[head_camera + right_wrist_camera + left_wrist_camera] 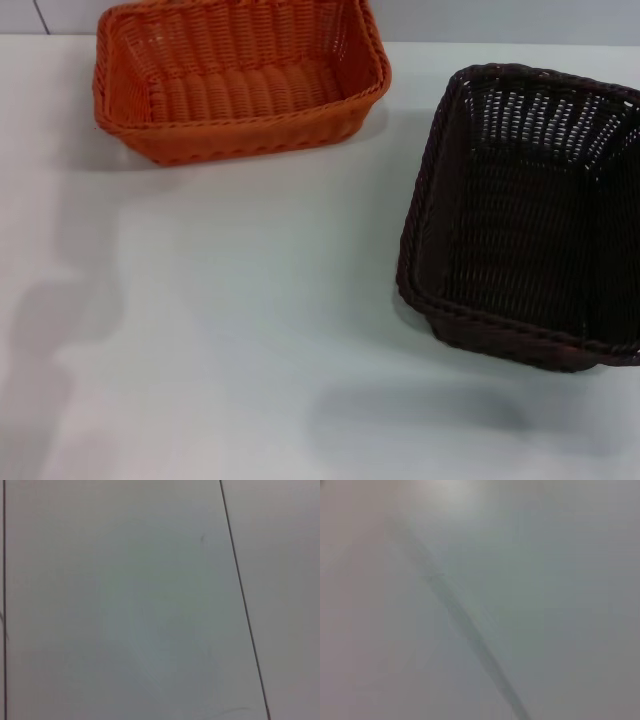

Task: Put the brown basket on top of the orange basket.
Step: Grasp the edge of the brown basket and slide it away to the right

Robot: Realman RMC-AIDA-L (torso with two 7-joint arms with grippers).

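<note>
Two woven baskets are sitting on a white table (pixel 250 300), and no arm or gripper is showing in any of the three views, so how the arms are posed cannot be told, but the fingers of both grippers are released.

From the head view, the orange basket (pixel 240 80) is lying at about eleven o'clock, toward the far edge of the table, its long side running across the view and its opening facing up. Its braided rim is reaching the line where the table is meeting the pale wall behind it. The brown basket (pixel 530 215) is sitting at about three o'clock, turned a little so that one corner is pointing toward the near edge, also opening upward, with its right side running out of the picture. The two baskets are apart, with a strip of bare tabletop lying between them; neither is resting on the other.

Soft shadows are falling on the table at about eight o'clock and at about five o'clock.

The left wrist view is showing only a pale blurred surface crossed by a faint diagonal streak. The right wrist view is showing pale flat panels divided by thin dark seams.
</note>
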